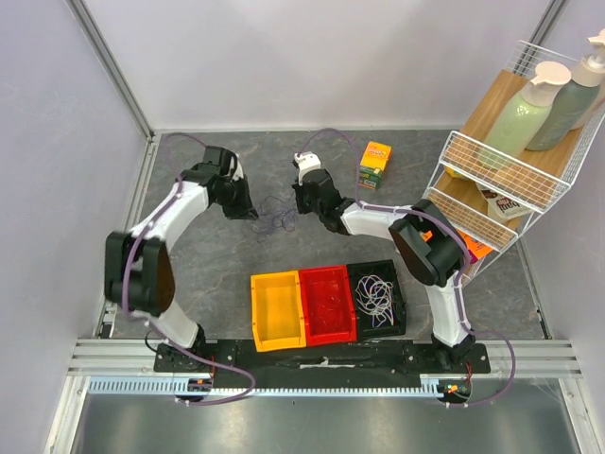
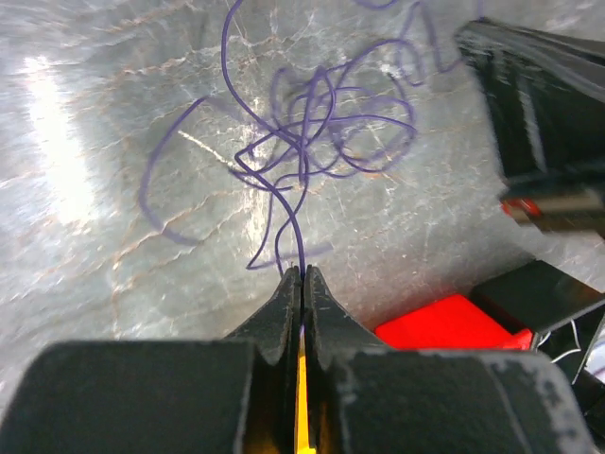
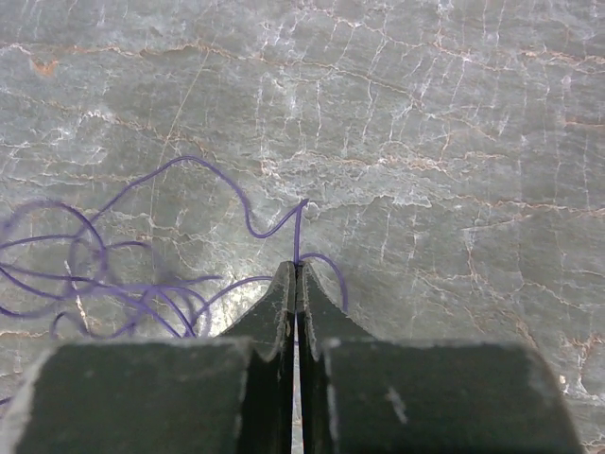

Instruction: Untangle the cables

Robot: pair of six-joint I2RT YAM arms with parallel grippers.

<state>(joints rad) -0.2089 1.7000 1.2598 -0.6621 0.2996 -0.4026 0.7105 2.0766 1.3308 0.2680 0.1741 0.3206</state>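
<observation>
Fingers of the left gripper are pressed together, pinching 1 strand of the purple cable where it runs down out of the snarl. The right gripper is closed the same way on another strand, with the wire caught between its meeting tips.

The cable lies on the grey marbled table as a loose bundle of loops between the 2 grippers, toward the far middle of the surface. Nearer the arm bases stand 3 bins in a row: a yellow bin, a red bin and a black bin. A white cable lies coiled in the black one.

The purple wire looks very thin, light and springy, and it keeps its curls. Weight should be no concern. It may slip through smooth fingertips under a hard pull, and the loops could cinch into a tight knot if the 2 held strands are drawn apart quickly. The free runs just outside the bundle, where both grippers hold now, seem the best places to grip. A slow, gentle pull close to the table would suit it.
</observation>
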